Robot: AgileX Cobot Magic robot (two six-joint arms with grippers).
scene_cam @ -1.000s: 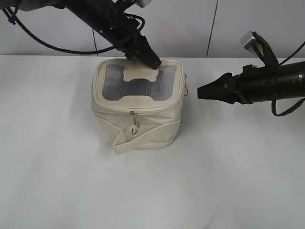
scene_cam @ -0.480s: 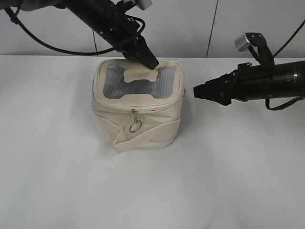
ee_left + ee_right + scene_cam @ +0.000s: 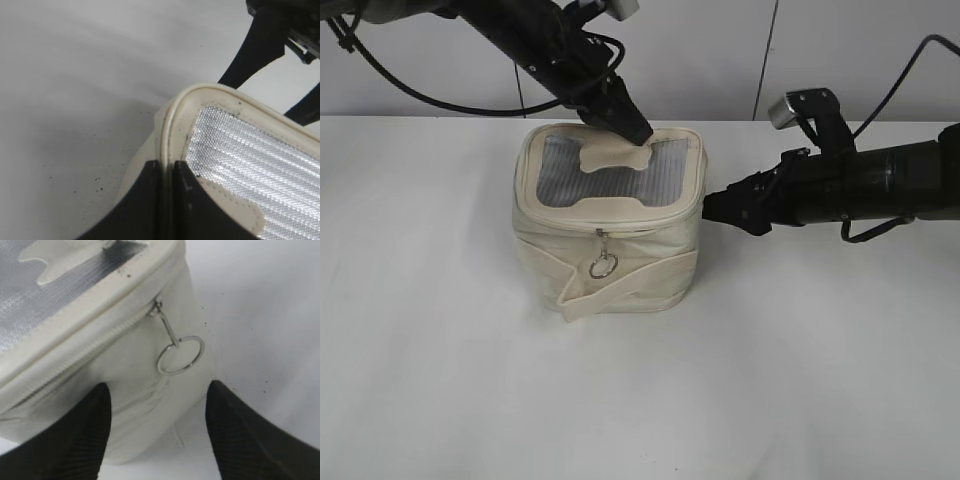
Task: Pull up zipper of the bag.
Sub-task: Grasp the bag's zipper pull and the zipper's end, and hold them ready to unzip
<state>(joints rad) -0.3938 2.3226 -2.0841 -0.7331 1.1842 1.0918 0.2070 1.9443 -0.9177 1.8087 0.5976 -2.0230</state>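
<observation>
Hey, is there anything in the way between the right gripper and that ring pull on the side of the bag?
Nothing visible. The right gripper is open, its fingers at the right side of the bag, with the ring pull hanging in clear view ahead of it.

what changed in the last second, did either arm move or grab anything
The right gripper moved left toward the bag and now sits right at its right side, jaws open toward the ring pull there without gripping it. The left gripper shifted only slightly and is now shut on the back rim of the lid. The bag stayed in place, and the front ring pull still hangs untouched.
</observation>
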